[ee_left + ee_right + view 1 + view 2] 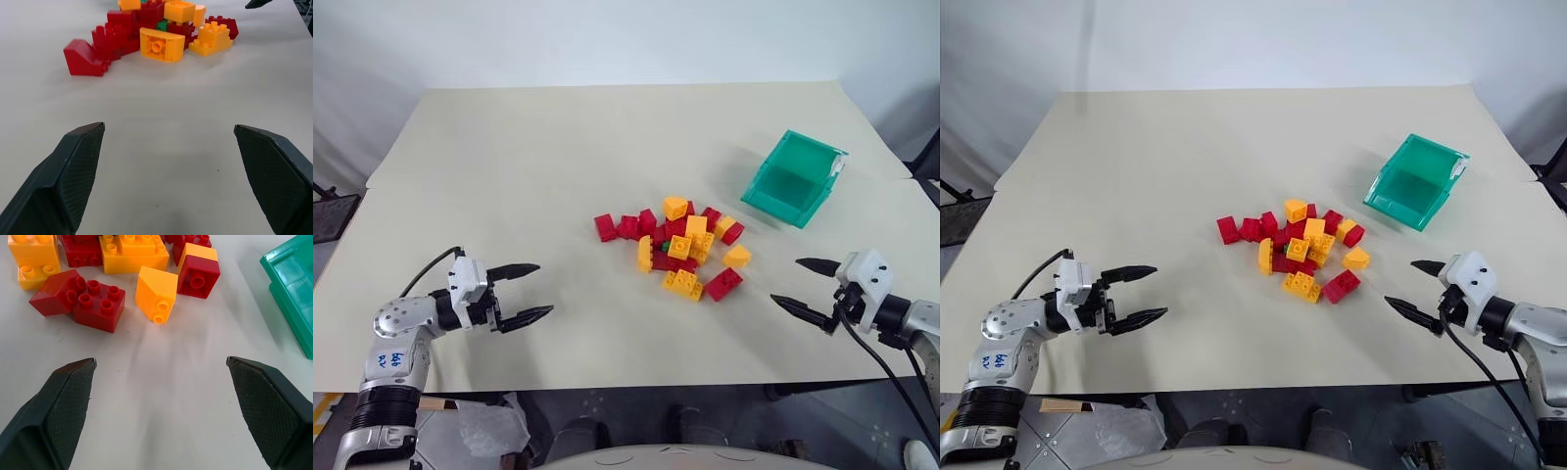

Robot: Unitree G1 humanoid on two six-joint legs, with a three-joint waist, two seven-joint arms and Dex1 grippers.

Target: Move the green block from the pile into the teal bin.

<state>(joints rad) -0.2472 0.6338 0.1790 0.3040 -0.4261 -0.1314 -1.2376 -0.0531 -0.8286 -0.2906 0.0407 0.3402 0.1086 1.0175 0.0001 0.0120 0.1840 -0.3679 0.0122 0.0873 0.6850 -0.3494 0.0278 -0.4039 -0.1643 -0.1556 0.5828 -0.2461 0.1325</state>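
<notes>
The pile of red and yellow-orange studded bricks lies in the middle of the table. The green block is a small dark-green brick mostly buried among them near the pile's middle; a corner of the green block shows between red and orange bricks. The teal bin stands to the pile's far right, its cut-away front facing the near edge. My left gripper hovers open at the near left, pointing toward the pile, nothing between its fingers. My right gripper is open at the near right, just right of the pile.
The cream table stretches bare to the left of and behind the pile. In the right wrist view a red brick and an orange wedge lie nearest, with the bin's edge to one side.
</notes>
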